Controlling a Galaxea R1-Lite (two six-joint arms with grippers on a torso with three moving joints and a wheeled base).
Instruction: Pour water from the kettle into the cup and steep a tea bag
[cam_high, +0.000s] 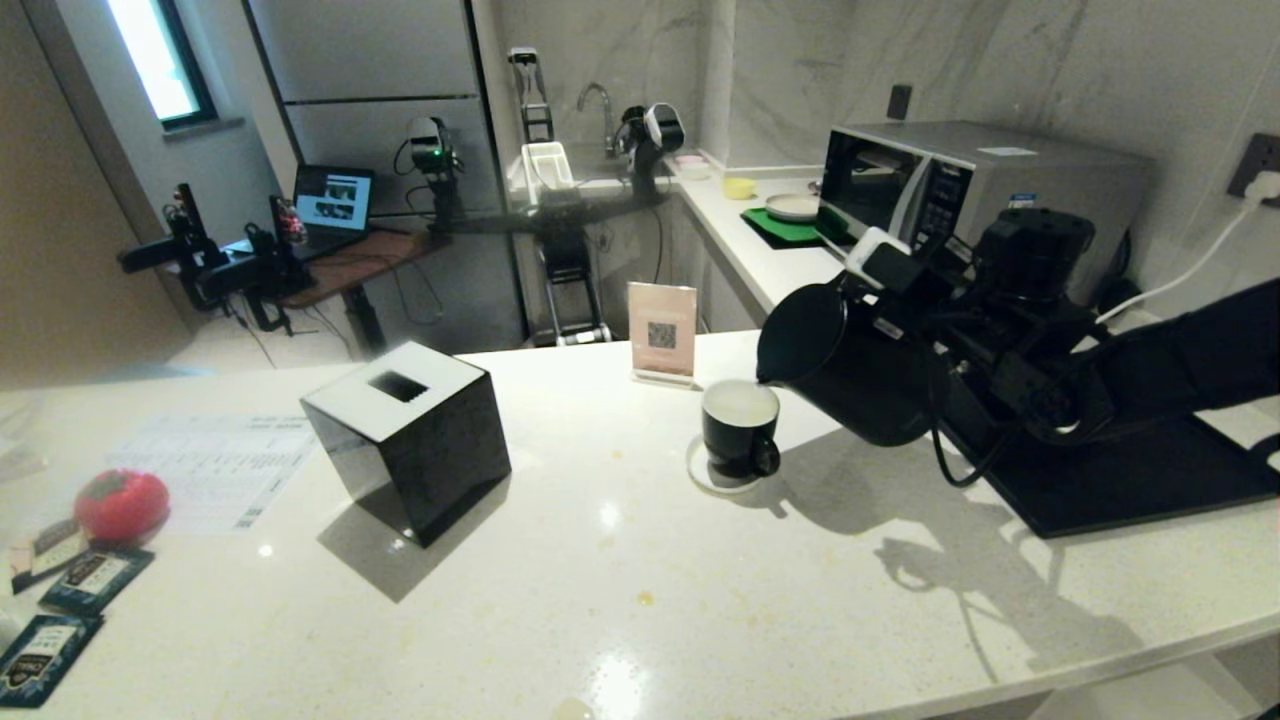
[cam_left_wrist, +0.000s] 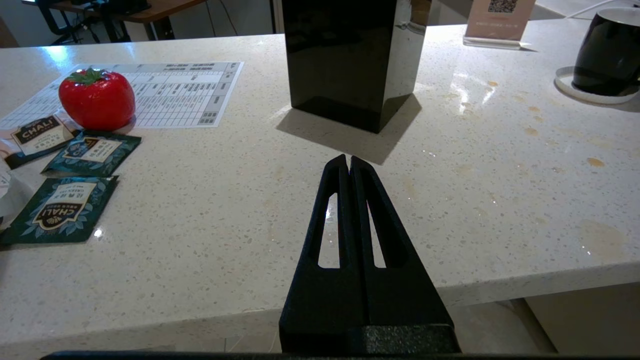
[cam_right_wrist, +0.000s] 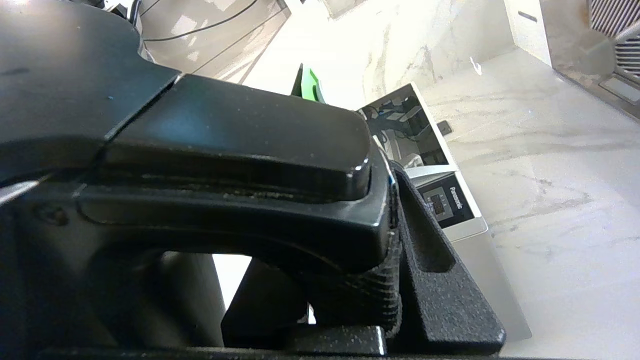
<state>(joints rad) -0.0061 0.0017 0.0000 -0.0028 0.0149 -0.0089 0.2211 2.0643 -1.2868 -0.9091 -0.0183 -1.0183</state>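
Counter edge: left gripper (cam_left_wrist: 348, 162) is hovering, fingers pressed together, empty.
Right gripper (cam_right_wrist: 395, 260): is clamping the kettle (cam_high: 850, 365) handle, tilting it.
Spout: is hanging over the cup (cam_high: 741, 430) on its coaster (cam_high: 700, 472).

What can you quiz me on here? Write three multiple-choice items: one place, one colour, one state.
1. The small glossy black cup with a white inside stands on: A a wooden tray; B a white round coaster; C a folded towel.
2. The round tomato-shaped ornament has a body that is: A red; B yellow; C blue.
3. The large matte black kettle is: A standing upright; B lying on its side; C tilted, spout over the cup.
Key: B, the coaster's rim shows under the cup; A, it is red with a green top; C, the right gripper holds its handle and tips it toward the cup.
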